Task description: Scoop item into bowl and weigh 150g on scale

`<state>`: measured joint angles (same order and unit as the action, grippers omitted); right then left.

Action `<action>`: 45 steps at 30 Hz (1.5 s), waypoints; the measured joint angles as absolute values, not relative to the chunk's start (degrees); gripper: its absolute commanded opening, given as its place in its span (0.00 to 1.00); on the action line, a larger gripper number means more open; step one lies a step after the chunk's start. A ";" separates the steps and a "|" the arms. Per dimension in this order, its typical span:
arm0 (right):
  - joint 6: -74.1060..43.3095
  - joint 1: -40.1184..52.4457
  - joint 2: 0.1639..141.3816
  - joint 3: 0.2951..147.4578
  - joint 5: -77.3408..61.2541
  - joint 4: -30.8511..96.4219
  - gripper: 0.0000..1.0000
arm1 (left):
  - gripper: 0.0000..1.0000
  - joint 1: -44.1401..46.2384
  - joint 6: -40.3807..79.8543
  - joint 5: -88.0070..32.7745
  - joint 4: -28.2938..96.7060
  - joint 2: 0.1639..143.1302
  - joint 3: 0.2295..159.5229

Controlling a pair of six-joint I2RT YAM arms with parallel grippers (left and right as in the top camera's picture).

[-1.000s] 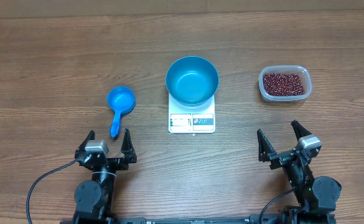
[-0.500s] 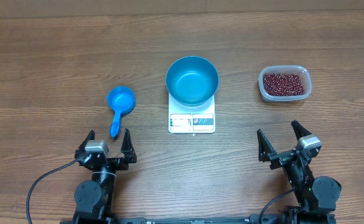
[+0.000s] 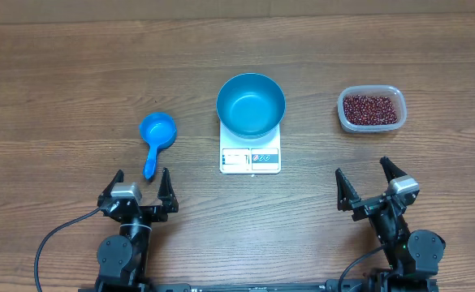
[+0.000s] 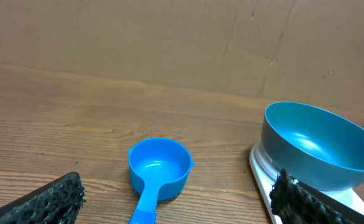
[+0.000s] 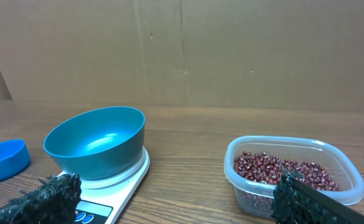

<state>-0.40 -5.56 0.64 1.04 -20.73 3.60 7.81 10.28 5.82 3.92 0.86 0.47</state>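
Note:
The empty blue bowl [image 3: 251, 105] stands on the white scale [image 3: 250, 156] at the table's middle; both also show in the wrist views, bowl [image 4: 318, 146] [image 5: 96, 141] and scale [image 5: 110, 196]. Dark red-brown beans [image 3: 371, 109] [image 5: 281, 171] fill a clear plastic tub [image 3: 344, 113] at the right. A small blue scoop [image 3: 156, 138] [image 4: 157, 169] lies left of the scale, handle toward me. My left gripper [image 3: 140, 185] hangs open just in front of the scoop's handle, holding nothing. My right gripper [image 3: 369, 180] is open and empty, near the front edge below the tub.
A brown cardboard wall [image 5: 182, 50] closes off the far side of the wooden table [image 3: 75, 73]. Black cables [image 3: 54, 239] trail from the arm bases at the front edge.

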 measured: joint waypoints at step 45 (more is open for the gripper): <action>-0.38 -5.56 0.62 1.04 -20.73 3.57 1.00 | 1.00 7.81 10.28 5.85 3.92 0.86 0.47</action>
<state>-0.38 -5.56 0.62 1.04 -20.73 3.57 7.81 10.28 5.85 3.92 0.86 0.47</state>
